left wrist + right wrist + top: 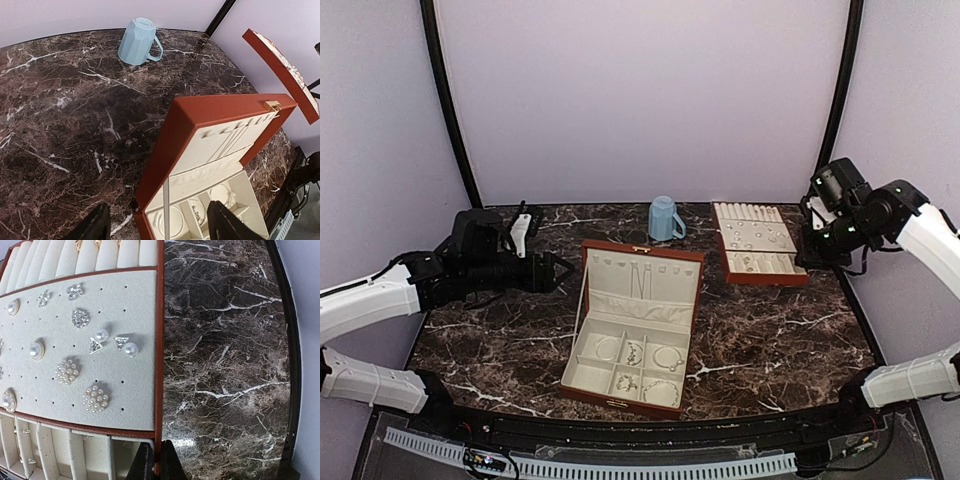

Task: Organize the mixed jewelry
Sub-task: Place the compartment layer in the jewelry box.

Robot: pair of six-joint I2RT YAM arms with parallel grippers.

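Starting the sort, by the look | right end effector (156, 452) closed, tray held, bottom centre at tray (130, 405) rim | left end effector (160, 222) open beside box (200, 120) | jewelry (95, 398) on tray, frame left | next: open, pinch one tiny piece precisely

Worktop (770, 340): dark brown marble pattern with white veins, near edge curved. Walls (640, 90): plain pale lilac, closing in 3 sides. 2 black poles (447, 100) rise from the back corners. White slotted strip (620, 468) runs below the near edge. Light even, shadows soft.
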